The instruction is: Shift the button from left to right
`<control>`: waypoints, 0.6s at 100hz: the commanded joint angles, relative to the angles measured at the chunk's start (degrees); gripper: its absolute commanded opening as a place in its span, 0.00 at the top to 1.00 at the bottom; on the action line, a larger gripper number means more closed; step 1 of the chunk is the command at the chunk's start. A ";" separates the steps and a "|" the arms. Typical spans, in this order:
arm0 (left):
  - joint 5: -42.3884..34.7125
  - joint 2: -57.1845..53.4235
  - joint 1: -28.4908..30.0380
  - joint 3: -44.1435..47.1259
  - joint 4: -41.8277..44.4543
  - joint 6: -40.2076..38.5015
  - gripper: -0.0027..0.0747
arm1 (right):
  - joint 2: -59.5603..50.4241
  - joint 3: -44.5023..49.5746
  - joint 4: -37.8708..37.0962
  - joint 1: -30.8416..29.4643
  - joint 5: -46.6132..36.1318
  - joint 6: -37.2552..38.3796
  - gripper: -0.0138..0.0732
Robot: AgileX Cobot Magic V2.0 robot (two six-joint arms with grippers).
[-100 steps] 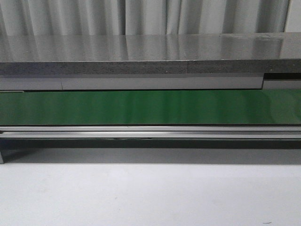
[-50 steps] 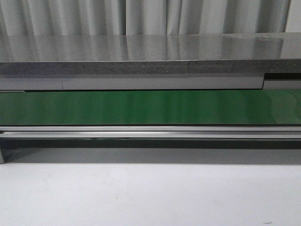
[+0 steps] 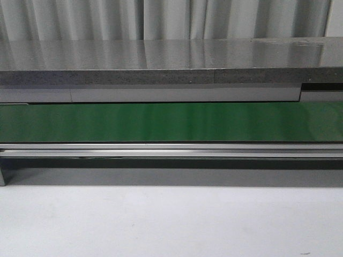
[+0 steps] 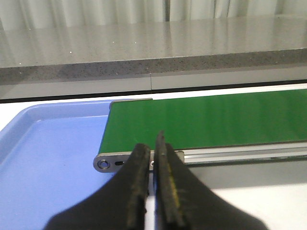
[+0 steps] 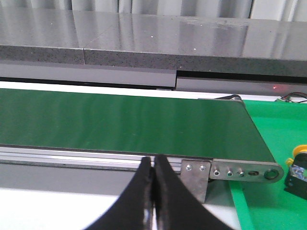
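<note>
Right wrist view shows the button (image 5: 297, 176) at the picture's edge, a small dark boxy piece with a yellow-orange rounded part on top, partly cut off. It sits on a green mat (image 5: 273, 143), just beside the roller end of the green conveyor belt (image 5: 124, 120) and apart from it. The right end effector (image 5: 153, 163) has its black fingers pressed together with nothing between them, near the belt's aluminium side rail (image 5: 96, 158).

Left wrist view shows the left end effector (image 4: 152, 148) with its fingers all but together, only a thin slit between them, holding nothing, in front of the belt's other end. A light blue tray (image 4: 43, 158) lies beside and partly under that end.

Front view shows only the belt, a grey stone ledge (image 3: 171, 59) behind it and the white worktop (image 3: 171, 225); no end effector and no button appear there.
</note>
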 commanded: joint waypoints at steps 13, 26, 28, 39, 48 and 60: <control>-6.10 -2.11 0.53 0.92 -1.15 -0.67 0.96 | -0.94 0.03 -0.54 0.14 -4.77 -0.17 0.92; -6.67 -2.11 0.53 1.57 -1.27 -0.67 0.96 | -0.94 0.03 -0.54 0.14 -4.77 -0.17 0.92; -7.03 -2.11 0.53 1.71 -1.27 -0.67 0.96 | -0.94 0.03 -0.54 0.14 -4.77 -0.17 0.92; -6.88 -2.11 0.53 2.45 -1.27 -0.67 0.96 | -0.94 0.03 -0.54 0.14 -4.77 -0.17 0.92; -7.16 -2.11 0.53 2.45 -1.38 -0.67 0.96 | -0.94 0.03 -0.54 0.14 -4.77 -0.17 0.92; -7.25 -2.11 0.53 2.45 -1.38 -0.67 0.96 | -0.94 0.03 -0.54 0.14 -4.77 -0.17 0.92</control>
